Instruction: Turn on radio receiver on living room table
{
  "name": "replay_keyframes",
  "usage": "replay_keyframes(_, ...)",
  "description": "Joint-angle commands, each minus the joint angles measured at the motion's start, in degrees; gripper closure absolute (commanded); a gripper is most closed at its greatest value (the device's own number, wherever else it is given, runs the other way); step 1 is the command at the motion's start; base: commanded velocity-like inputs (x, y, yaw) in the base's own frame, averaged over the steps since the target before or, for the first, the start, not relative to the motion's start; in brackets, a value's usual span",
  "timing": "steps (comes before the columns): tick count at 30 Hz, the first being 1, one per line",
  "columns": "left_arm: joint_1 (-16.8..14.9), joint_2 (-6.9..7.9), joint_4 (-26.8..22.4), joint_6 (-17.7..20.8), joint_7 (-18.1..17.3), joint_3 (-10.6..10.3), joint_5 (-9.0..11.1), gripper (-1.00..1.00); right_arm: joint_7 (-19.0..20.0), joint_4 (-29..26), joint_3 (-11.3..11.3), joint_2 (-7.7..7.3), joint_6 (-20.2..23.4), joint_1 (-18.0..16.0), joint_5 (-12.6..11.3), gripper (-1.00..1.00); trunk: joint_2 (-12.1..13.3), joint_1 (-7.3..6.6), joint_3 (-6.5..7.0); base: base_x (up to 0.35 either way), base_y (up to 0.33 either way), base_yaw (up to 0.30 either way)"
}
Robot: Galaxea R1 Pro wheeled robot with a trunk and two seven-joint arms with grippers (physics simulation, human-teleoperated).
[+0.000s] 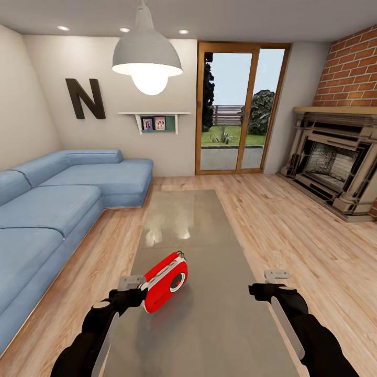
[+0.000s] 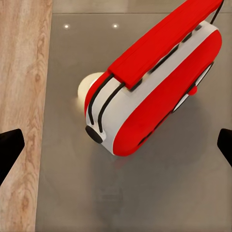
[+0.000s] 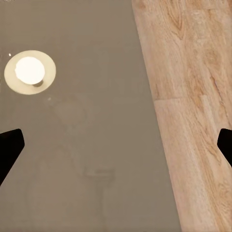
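Note:
The red radio receiver (image 1: 166,283) with white trim stands tilted on the near part of the long glossy grey table (image 1: 209,335), its round dial facing toward me and to the right. In the left wrist view the radio receiver (image 2: 154,82) lies just beyond and between the fingers, seen from its top edge. My left gripper (image 1: 131,286) hovers open right beside the radio's left end, apparently not touching it. My right gripper (image 1: 276,278) hangs open over the table's right edge with nothing in it. In the right wrist view the table (image 3: 87,145) reflects the lamp.
A blue sectional sofa (image 1: 47,209) runs along the left. The brick fireplace (image 1: 335,167) stands at the right, glass doors (image 1: 238,110) at the back. A white pendant lamp (image 1: 147,57) hangs over the table. Light wood floor (image 1: 293,230) lies on both sides of the table.

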Motion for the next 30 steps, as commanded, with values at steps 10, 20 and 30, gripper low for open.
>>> replay_keyframes(10,0.0,0.05,0.2,0.0,0.0,0.0,0.0,-1.0,0.0,0.0,0.0,0.0,0.0,0.0,0.0,-1.0,0.0,0.0,0.0,0.0,0.0,0.0)
replay_keyframes(20,0.0,0.09,0.0,-0.1,0.0,0.0,0.0,-1.0,0.0,0.0,0.0,0.0,0.0,0.0,0.0,-1.0,0.0,0.0,0.0,0.0,0.0,0.0)
replay_keyframes(30,-2.1,0.4,1.9,2.0,0.5,0.3,-0.1,-1.0,-0.2,-2.6,-0.1,-0.1,0.0,-0.1,0.5,-1.0,0.0,0.0,0.0,0.0,0.0,0.0)
